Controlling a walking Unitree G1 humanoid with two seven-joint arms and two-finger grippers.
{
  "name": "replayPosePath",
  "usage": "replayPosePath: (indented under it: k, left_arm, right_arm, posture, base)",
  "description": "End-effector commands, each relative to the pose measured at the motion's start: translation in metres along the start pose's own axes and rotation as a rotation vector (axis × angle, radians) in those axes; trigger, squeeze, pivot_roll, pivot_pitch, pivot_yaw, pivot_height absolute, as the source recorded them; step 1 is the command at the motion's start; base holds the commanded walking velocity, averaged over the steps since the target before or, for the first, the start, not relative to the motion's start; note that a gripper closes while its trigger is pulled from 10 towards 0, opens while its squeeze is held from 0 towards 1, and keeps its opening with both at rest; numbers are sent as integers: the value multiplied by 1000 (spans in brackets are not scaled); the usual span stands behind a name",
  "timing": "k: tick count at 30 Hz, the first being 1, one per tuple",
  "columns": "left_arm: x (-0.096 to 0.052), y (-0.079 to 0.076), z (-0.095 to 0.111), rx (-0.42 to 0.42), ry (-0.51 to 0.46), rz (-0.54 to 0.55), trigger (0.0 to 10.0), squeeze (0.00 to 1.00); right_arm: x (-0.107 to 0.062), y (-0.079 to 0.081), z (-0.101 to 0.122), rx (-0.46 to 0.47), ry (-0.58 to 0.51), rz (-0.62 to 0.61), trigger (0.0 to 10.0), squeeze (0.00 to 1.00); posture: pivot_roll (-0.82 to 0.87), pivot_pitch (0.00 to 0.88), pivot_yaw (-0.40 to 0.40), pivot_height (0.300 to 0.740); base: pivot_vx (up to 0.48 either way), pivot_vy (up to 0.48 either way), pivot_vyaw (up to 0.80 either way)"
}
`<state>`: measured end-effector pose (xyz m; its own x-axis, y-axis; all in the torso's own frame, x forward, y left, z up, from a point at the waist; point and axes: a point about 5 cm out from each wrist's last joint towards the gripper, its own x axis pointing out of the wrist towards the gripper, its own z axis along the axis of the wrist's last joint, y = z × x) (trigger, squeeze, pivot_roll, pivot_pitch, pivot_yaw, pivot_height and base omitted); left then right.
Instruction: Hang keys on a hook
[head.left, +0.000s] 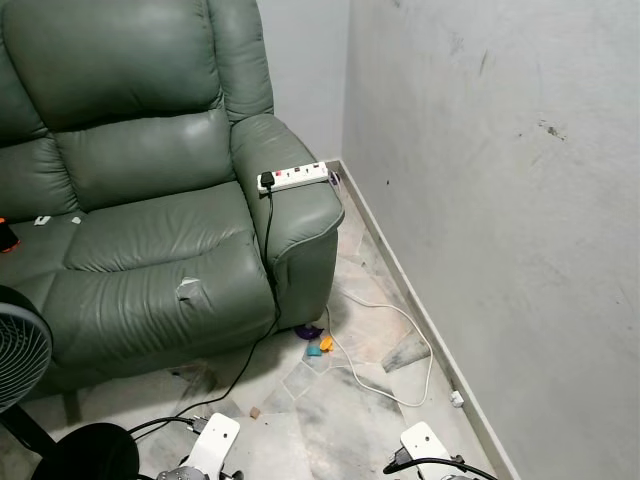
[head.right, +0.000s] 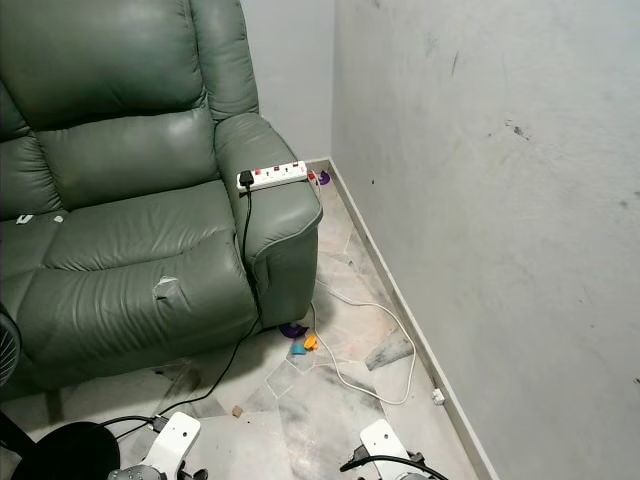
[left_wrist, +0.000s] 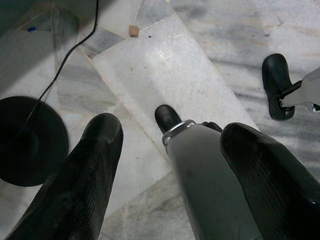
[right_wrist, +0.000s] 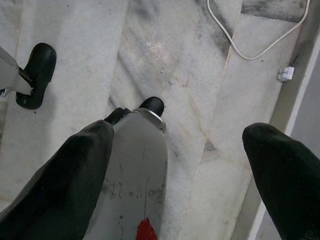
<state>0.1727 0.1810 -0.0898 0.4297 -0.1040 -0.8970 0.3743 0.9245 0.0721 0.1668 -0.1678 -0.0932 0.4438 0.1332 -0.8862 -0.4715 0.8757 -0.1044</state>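
Both arms hang idle at the robot's sides; the left tool (left_wrist: 170, 165) points straight down at the pale marble floor (left_wrist: 165, 65), its two black fingers (left_wrist: 80, 175) spread wide apart with nothing between them; the right tool (right_wrist: 180, 170) hangs the same way, its fingers (right_wrist: 280, 170) likewise parted and empty. No keys and no hook can be made out anywhere, so which way they lie from either tool, and which arm is nearer, cannot be told.

In the head views a dark green leather recliner sofa (head.left: 140, 200) fills the left and centre of the frame; a white power strip (head.left: 295, 178) rests on its right armrest with a black cable (head.left: 266, 250) running down from it; a bare grey wall (head.left: 500, 200) takes up the right side. Near the sofa's lower right corner, in the middle of the frame, lie a few small bright scraps, purple, blue and orange (head.left: 317, 342), too small to identify; a white cord (head.left: 400, 330) loops over the floor beside them, toward the wall. A black fan (head.left: 20, 350) stands at the lower left edge.

As a judgement, the task is barely begun; the coming step is probably to look around or walk until keys and hook come into sight.
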Motion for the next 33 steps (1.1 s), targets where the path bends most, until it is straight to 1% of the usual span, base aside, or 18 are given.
replayPosePath:
  k: [1, 6, 9, 28, 33]
  left_arm:
    - [-1, 2, -2, 1, 1, 4, 10000, 0]
    - [-1, 2, -2, 4, 0, 4, 10000, 0]
    - [-1, 2, -2, -10, 2, 6, 10000, 0]
    - [-1, 3, -2, -6, 4, 9, 10000, 0]
    - [-1, 3, -2, 5, 2, 8, 10000, 0]
  right_arm:
    - [0, 0, -2, -4, 14, 1, 10000, 0]
    - [0, 1, -2, -6, 14, 2, 10000, 0]
    - [0, 1, -2, -7, 14, 2, 10000, 0]
    - [0, 1, -2, -9, 13, -1, 10000, 0]
    - [0, 1, -2, -9, 14, -1, 10000, 0]
  posture:
    - [63, 64, 8, 740]
    - [63, 64, 7, 740]
    - [64, 63, 8, 740]
    - [62, 63, 9, 740]
    - [62, 63, 8, 740]
  base:
    - [0, 0, 0]
    - [0, 0, 0]
    - [0, 0, 0]
    - [0, 462, 0]
    - [0, 0, 0]
